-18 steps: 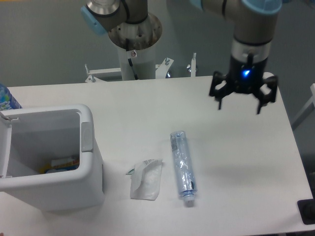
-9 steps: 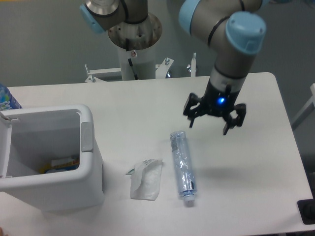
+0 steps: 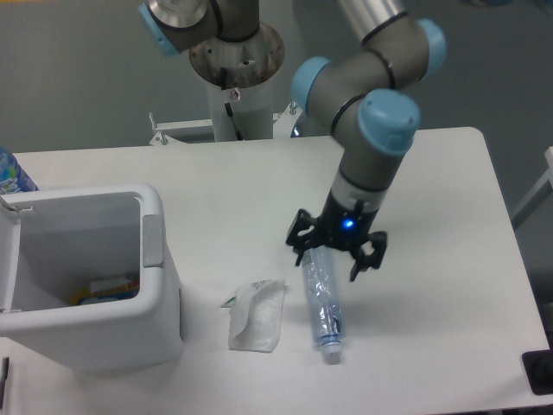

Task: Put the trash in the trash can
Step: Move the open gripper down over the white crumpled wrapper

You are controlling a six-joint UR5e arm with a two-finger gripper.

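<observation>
A crushed clear plastic bottle (image 3: 322, 304) with a bluish label lies lengthwise on the white table, cap end toward the front. A flat crumpled white wrapper (image 3: 257, 316) with green print lies just left of it. My gripper (image 3: 335, 261) hangs over the bottle's far end, fingers spread open on either side of it, a blue light glowing on its body. The big white trash can (image 3: 160, 285) stands at the left, open on top, with coloured items at its bottom.
A bright blue bottle (image 3: 12, 175) peeks in behind the bin at the left edge. The robot's base column (image 3: 235, 78) rises behind the table. A dark object (image 3: 539, 372) sits at the front right corner.
The gripper has swept from above the table's far right down and left, and now hangs well above the bottle's far end. Bottle and wrapper have not moved.
</observation>
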